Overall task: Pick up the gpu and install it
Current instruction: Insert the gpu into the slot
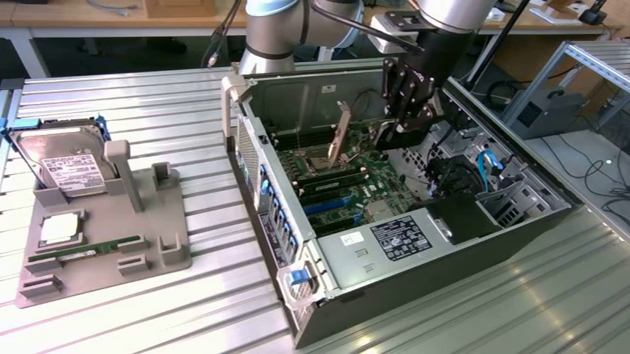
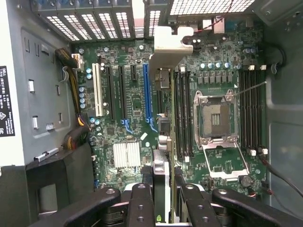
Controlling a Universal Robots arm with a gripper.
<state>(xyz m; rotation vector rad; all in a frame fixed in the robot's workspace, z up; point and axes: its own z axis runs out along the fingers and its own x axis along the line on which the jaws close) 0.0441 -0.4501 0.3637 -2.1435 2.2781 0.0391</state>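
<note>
Here's the pincer (image 1: 399, 133) about level with the top of the open computer case (image 1: 265, 192), and it's clamped on the gpu (image 1: 341, 136). In the wrist view the two black fingers (image 2: 142, 203) press on either face of the card, with the pincer (image 2: 163, 208) squeezed tight around it. The gpu (image 2: 161, 179) shows edge-on there, running straight away from the fingers. Its silver bracket (image 2: 168, 47) is out at the far end, short of the case's slotted rear wall.

The card stands on edge over the motherboard (image 2: 128, 109), in the strip between the long blue slot (image 2: 147, 94) and the empty processor socket (image 2: 215, 118). Whether its lower edge is touching a slot, I can't tell.

In the exterior view the card sits toward twelve o'clock inside the case, bracket end leaning toward eleven. The pincer comes down on it from about one o'clock.

At nine o'clock from the case, well apart on the ribbed metal desk (image 1: 147, 96), lies the grey tray (image 1: 158, 243). A hard drive (image 1: 64, 166) stands in its eleven o'clock corner. A narrow green RAM stick (image 1: 84, 252) lies flat toward seven o'clock.
</note>
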